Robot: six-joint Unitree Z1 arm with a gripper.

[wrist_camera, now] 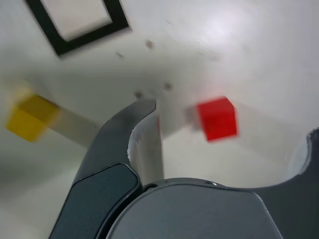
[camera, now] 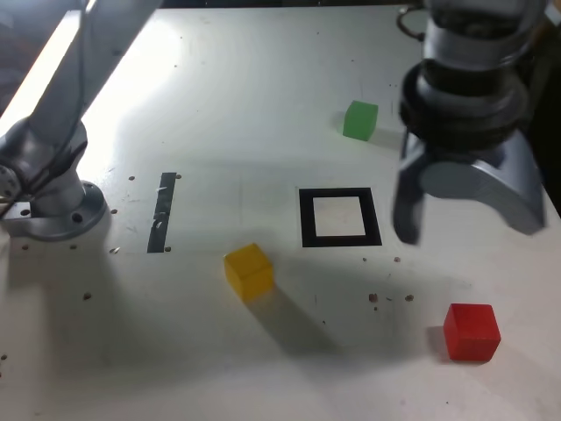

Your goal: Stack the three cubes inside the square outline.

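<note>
While the end effector [wrist_camera: 232, 144] hangs with jaws spread and nothing between its tips, three solid matte cubes, one red [camera: 472, 332], one yellow [camera: 249, 272], one green [camera: 360, 120], sit apart on the white surface [camera: 210, 351], outside the single black square outline [camera: 307, 218]. No writing is legible.

My arm is bolted beside a taped, pockmarked pale surface [camera: 202, 351] with a square outline [camera: 307, 219]: likely a robotics lab.

The grey metal two-fingered gripper [camera: 469, 230] hangs wide open, pointing downward from the thick grey robot arm [camera: 469, 53].
</note>
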